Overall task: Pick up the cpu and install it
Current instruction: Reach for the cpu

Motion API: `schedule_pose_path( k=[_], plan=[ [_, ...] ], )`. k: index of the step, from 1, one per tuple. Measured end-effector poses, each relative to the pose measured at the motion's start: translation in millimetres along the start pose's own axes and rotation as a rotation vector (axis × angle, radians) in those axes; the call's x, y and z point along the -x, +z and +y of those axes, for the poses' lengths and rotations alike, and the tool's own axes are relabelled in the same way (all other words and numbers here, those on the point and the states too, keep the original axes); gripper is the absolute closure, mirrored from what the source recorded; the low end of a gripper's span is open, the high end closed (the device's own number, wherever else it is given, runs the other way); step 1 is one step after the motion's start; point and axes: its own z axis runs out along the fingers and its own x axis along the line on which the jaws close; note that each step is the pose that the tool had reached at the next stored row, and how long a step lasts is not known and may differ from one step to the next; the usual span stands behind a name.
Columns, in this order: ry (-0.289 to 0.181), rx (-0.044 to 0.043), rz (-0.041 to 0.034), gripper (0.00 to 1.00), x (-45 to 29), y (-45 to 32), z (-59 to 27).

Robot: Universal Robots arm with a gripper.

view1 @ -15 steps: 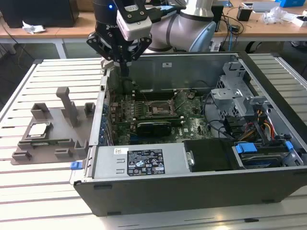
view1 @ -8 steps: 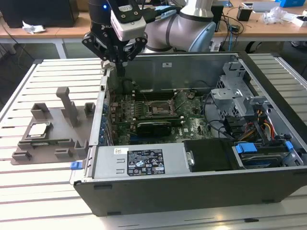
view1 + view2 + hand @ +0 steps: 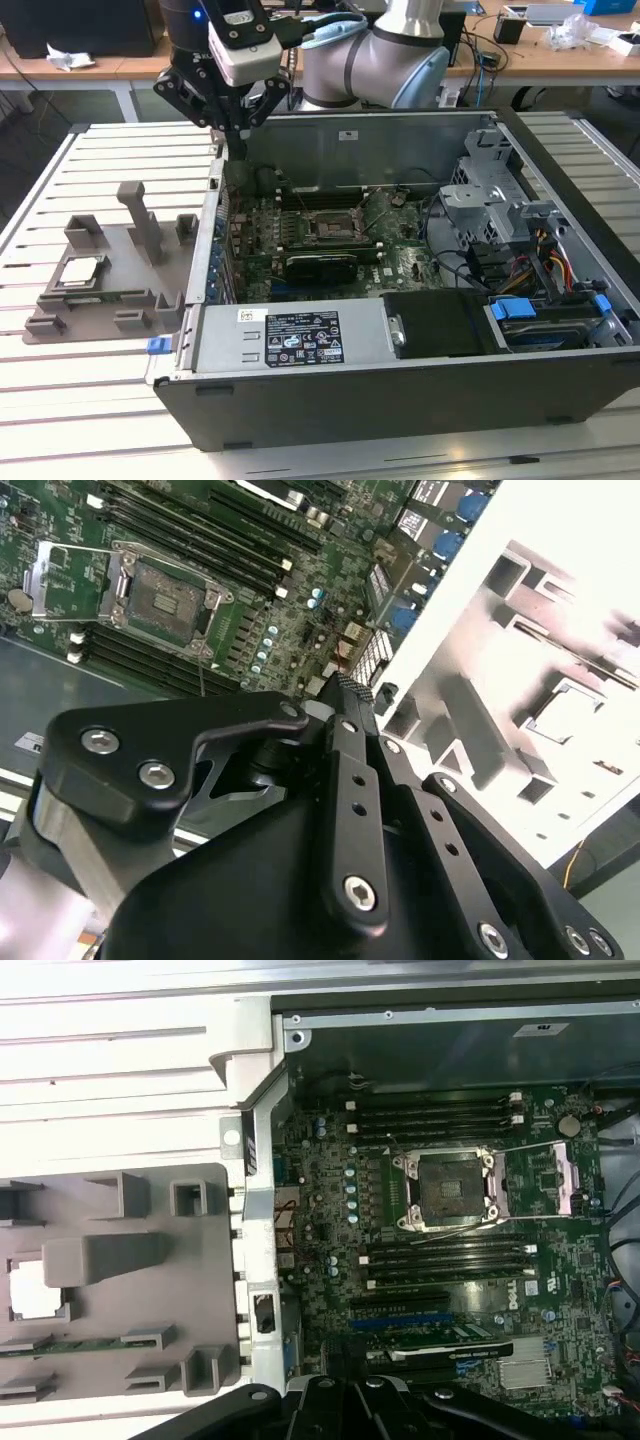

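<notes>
The end effector (image 3: 236, 132) is black metal with jointed links and round screw heads. Its two fingers (image 3: 350, 770) are drawn narrow, almost together, and there is nothing between them. In the exterior view it hangs over the back corner of the open computer case (image 3: 300, 400), on the side that faces the holder tray (image 3: 135, 290). It is carried by a grey arm (image 3: 380, 60) with rounded joints.

From the end effector, at about 4 o'clock in the exterior view, is the socket (image 3: 330, 228). It is a dark square with a shiny metal frame, and it sits on the green motherboard (image 3: 400, 250) between long black memory slots (image 3: 440, 1260). The socket looks open, with no chip in it.

At about 7 o'clock, well apart from the end effector, lies the cpu (image 3: 80, 270). It rests flat in a square recess of the holder tray, with the silvery metal top up and a thin pale edge around it. It is square, so it has no long axis, and its sides run about parallel to the walls of the recess.

The tray is matte grey plastic with upright blocks and small pockets. It stands just beside the case on a white desk (image 3: 110, 400) made of long metal slats.
</notes>
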Motion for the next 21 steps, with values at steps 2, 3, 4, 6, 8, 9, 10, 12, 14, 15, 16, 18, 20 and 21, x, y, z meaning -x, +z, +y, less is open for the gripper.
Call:
schedule_pose_path(
  k=[2,3,4,6,8,9,10,12,14,15,16,18,20,21],
  plan=[
    [0.000,0.0000,-0.0001,0.89,-4.1,-0.1,-0.3],
    [0.000,0.0001,0.0000,0.89,-6.4,-0.2,-0.5],
    [0.000,0.0001,-0.0001,0.89,-7.3,-0.2,-0.5],
    [0.000,0.0001,-0.0001,0.89,-9.7,-0.2,-0.7],
    [0.000,0.0000,0.0000,0.89,-14.4,-0.4,-1.1],
    [0.000,0.0000,0.0000,0.89,-15.8,-0.4,-1.2],
    [0.000,0.0000,0.0000,0.89,-17.0,-0.4,-1.3],
    [0.000,0.0001,-0.0001,0.89,-22.6,-0.6,-1.7],
    [0.000,0.0001,0.0000,0.89,-26.1,-0.7,-1.9],
    [0.000,0.0001,-0.0001,0.89,-27.9,-0.7,-2.1],
    [0.000,0.0001,0.0000,0.89,-29.1,-0.8,-2.2],
    [0.000,0.0000,0.0000,0.89,-31.1,-0.8,-2.3],
    [0.000,0.0001,0.0000,0.89,-34.1,-0.9,-2.5],
    [0.000,0.0000,0.0000,0.89,-35.1,-0.9,-2.6]
  ],
)
